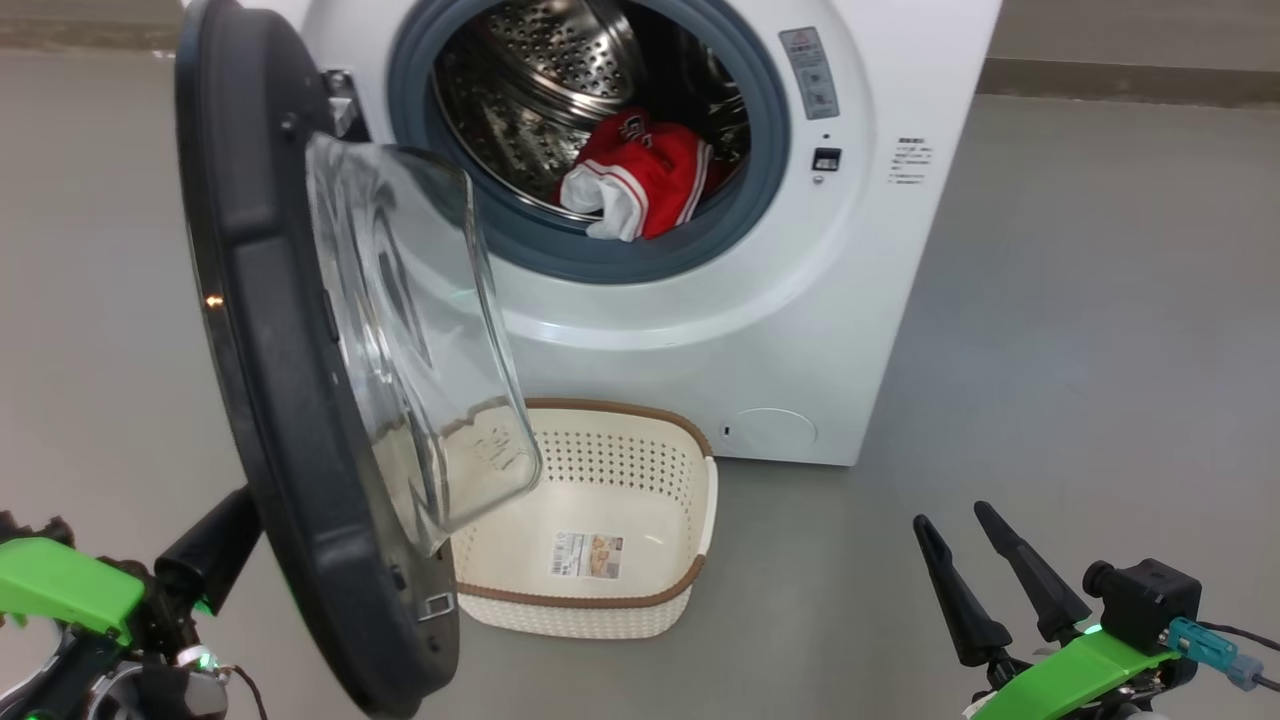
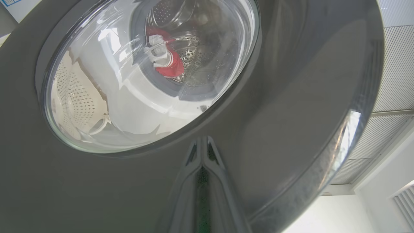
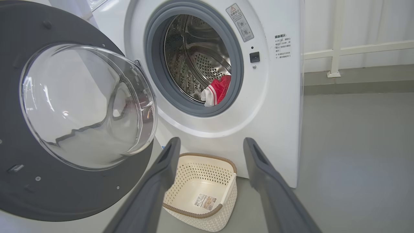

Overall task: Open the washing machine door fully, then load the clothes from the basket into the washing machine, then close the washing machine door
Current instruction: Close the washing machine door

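left gripper (image 2: pixel 202 139): your fingers are together, tips at the washing machine door (image 1: pixel 290 400) outer ring, probably touching | door stands open, its glass covering the far left corner of the basket (image 1: pixel 600 520) | basket on floor at washing machine (image 1: pixel 800 300) front | clothes (image 1: pixel 640 180) at drum's front lip, partly hidden | right gripper (image 1: pixel 985 570): fingers apart, holding nothing

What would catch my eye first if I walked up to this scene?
Most likely the big round washing machine door, standing open at the left with its clear glass bowl bulging out of the dark inner face. Next come the bright red clothes lying at the front of the steel drum in the white washing machine. Below them, the empty cream basket sits on the grey floor.
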You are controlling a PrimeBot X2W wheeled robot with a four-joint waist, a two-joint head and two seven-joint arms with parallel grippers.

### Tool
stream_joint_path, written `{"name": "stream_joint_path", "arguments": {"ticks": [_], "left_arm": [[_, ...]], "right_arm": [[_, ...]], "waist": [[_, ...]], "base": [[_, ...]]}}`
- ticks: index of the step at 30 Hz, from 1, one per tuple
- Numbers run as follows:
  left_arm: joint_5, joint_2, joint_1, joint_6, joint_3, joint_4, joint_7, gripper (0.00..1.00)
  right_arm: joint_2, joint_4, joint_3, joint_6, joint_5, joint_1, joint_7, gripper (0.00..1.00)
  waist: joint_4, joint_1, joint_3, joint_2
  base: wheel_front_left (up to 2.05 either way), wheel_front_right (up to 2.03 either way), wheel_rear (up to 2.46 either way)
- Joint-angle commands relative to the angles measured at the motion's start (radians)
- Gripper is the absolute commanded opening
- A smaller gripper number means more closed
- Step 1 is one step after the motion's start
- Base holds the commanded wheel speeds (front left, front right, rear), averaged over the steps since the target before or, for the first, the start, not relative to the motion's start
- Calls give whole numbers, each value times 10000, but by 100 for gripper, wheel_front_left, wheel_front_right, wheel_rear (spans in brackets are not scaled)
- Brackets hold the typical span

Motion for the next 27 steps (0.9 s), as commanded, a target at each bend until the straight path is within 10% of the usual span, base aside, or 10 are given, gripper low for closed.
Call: {"name": "stream_joint_path", "arguments": {"ticks": [1, 27], "left_arm": [[-147, 72, -227, 70, 121, -566, 173, 0], [430, -374, -960, -261, -295, -305, -484, 0]], "right_arm": [[-92, -232, 119, 16, 46, -183, -48, 100], [-212, -228, 158, 16, 96, -307, -48, 100]], "waist": [[-297, 0, 4, -1], [-2478, 0, 284, -1]], "base": [[0, 0, 0], [0, 0, 0]]}}
